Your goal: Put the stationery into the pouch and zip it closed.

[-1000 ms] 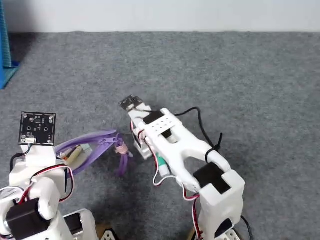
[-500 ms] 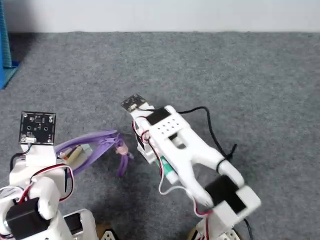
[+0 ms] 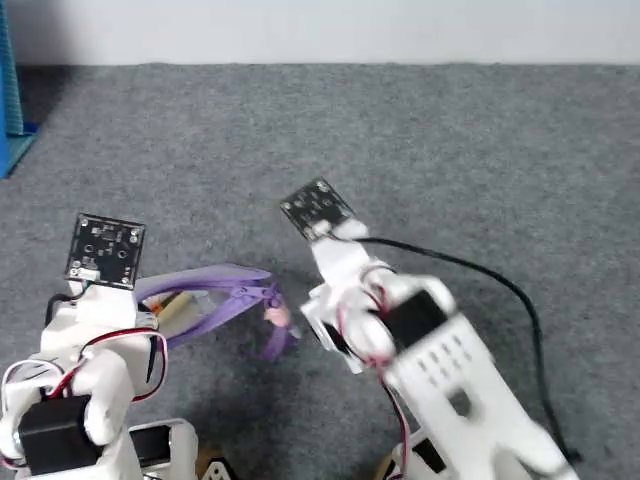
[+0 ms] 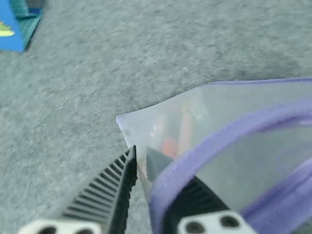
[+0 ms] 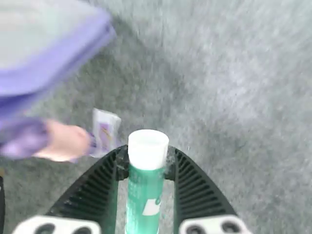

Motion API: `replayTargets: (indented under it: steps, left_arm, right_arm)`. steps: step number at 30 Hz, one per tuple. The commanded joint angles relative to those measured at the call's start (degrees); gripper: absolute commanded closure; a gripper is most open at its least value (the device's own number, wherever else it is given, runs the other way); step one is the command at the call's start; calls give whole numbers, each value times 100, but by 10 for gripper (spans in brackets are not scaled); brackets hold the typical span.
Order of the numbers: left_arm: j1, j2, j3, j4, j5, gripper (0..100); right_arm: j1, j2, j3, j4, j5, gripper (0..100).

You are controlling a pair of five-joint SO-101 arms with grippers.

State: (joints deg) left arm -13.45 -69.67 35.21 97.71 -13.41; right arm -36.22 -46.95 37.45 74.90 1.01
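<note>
A clear pouch [image 3: 205,298] with a purple zip edge is held up above the grey carpet, its mouth open toward the middle. A pink zip pull [image 3: 275,316] hangs at the mouth's end. My left gripper [image 4: 141,163] is shut on the pouch's [image 4: 229,131] corner, and orange items [image 4: 171,142] show through the plastic. My right gripper [image 5: 146,157] is shut on a green glue stick with a white cap [image 5: 147,146], held well above the carpet. The pouch's purple edge [image 5: 53,68] and the pink pull [image 5: 63,141] lie close ahead of it. In the high view, the right arm [image 3: 400,320] hides the glue stick.
A blue object [image 3: 8,100] stands at the far left edge of the carpet, also seen as a blue corner [image 4: 17,24] in the left wrist view. Open grey carpet stretches to the back and right, up to a white wall [image 3: 320,30].
The right arm has risen and turned, with the glue stick now in its gripper. The left arm and the pouch have shifted a little to the right.
</note>
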Motion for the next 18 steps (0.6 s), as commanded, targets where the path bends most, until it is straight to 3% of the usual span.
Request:
replayTargets:
  steps: [1,9,18]
  left_arm:
    - [193,-35,-374,-176,79,987]
    - [264,-35,-374,-141,79,987]
    - [281,-35,-374,-141,97,987]
  right_arm:
    - [-101,-1253,35,-40,-70,990]
    - [-1314,-3073,62,-180,-554,991]
    - [-2000,-3459,1037,-2229,-563,991]
